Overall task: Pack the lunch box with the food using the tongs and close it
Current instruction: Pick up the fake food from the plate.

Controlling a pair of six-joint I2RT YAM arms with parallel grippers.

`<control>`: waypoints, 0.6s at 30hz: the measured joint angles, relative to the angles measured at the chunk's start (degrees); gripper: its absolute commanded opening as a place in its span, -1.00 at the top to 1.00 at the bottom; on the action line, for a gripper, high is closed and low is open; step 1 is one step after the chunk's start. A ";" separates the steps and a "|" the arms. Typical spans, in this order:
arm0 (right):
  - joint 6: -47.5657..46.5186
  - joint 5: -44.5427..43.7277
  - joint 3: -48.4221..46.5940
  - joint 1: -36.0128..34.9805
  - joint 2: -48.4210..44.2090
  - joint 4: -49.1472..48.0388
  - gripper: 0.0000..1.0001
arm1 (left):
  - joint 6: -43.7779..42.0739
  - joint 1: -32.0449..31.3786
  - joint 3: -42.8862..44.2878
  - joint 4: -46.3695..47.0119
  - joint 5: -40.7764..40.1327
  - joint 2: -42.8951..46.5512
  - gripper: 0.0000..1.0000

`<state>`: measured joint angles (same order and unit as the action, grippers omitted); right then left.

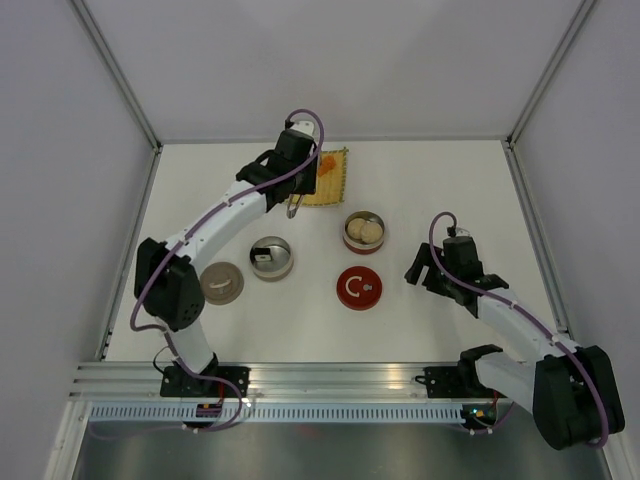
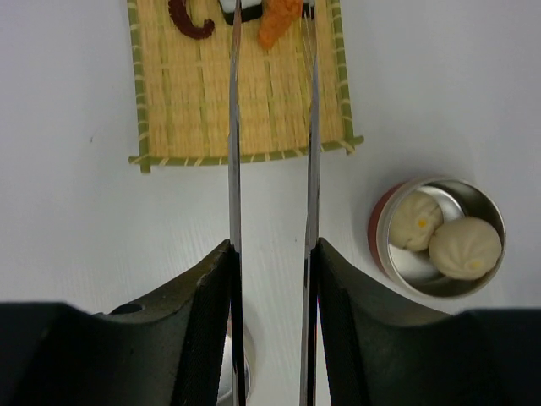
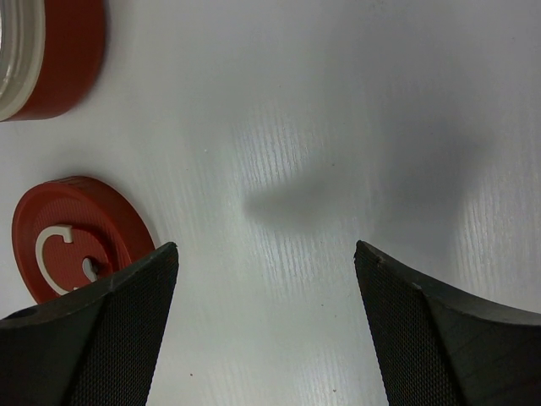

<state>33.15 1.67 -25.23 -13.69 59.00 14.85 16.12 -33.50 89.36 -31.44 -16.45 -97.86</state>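
The left gripper [image 2: 272, 250] was part-closed on the tongs [image 2: 234, 152], one finger pressing each arm; the arms ran toward 12 o'clock over the bamboo mat [image 2: 194, 93], with the orange piece [image 2: 277, 21] between them and the dark red-brown piece [image 2: 190, 21] just outside at 11 o'clock; the tips ran out of view, so contact could not be told. To do it well, I judged, centre the arms on the orange piece, squeeze gently, lift straight; the open tin [image 2: 378, 233] with two buns [image 2: 463, 248] waited at 4 o'clock. The right gripper [image 3: 264, 249] hung wide open and empty near the red lid [image 3: 72, 228]; the white table [image 1: 450, 180] was smooth, boxed by pale walls.
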 measured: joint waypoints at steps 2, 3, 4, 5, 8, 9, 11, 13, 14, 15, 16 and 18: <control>-0.17 0.02 -0.39 0.00 2.03 -0.72 -0.82 | -0.22 0.98 4.44 1.11 0.04 -4.55 0.04; -0.24 0.04 -0.74 0.00 3.06 -0.90 -0.82 | -0.22 1.46 6.10 1.66 0.07 -6.69 0.04; -0.35 0.07 -1.09 0.00 3.91 -1.05 -0.82 | -0.24 1.95 7.74 1.81 0.07 -8.74 0.04; -0.42 0.11 -1.51 0.00 4.68 -1.14 -0.82 | -0.24 2.40 9.11 2.01 0.13 -10.67 0.04; -0.52 0.33 -2.99 0.00 6.38 -1.36 -0.82 | -0.24 3.52 12.46 2.05 0.22 -15.56 0.04; -0.61 0.44 -3.61 0.00 6.84 -1.51 -0.82 | -0.24 3.85 13.60 1.86 0.26 -17.09 0.04; -0.87 0.57 -4.98 0.00 7.67 -1.95 -0.82 | -0.26 4.31 15.54 1.90 0.28 -19.58 0.04; -1.31 0.94 -6.51 0.00 8.76 -2.12 -0.82 | -0.26 4.74 17.22 1.84 0.35 -21.46 0.03; -1.49 1.07 -7.15 0.00 9.27 -2.21 -0.82 | -0.26 4.90 17.84 1.84 0.44 -21.97 0.03; -1.64 1.18 -7.89 0.00 9.94 -2.25 -0.82 | -0.26 5.07 18.67 1.77 0.48 -22.62 0.02; -1.77 1.31 -8.50 0.00 10.54 -2.34 -0.82 | -0.26 5.25 19.39 1.88 0.52 -23.26 0.02; -2.01 1.40 -9.35 0.00 11.43 -2.43 -0.82 | -0.24 5.51 20.59 1.97 0.63 -24.26 0.01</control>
<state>31.14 3.07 -34.59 -13.69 70.43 12.43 15.88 -27.99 109.95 -29.47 -15.81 -122.13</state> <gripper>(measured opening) 0.909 0.493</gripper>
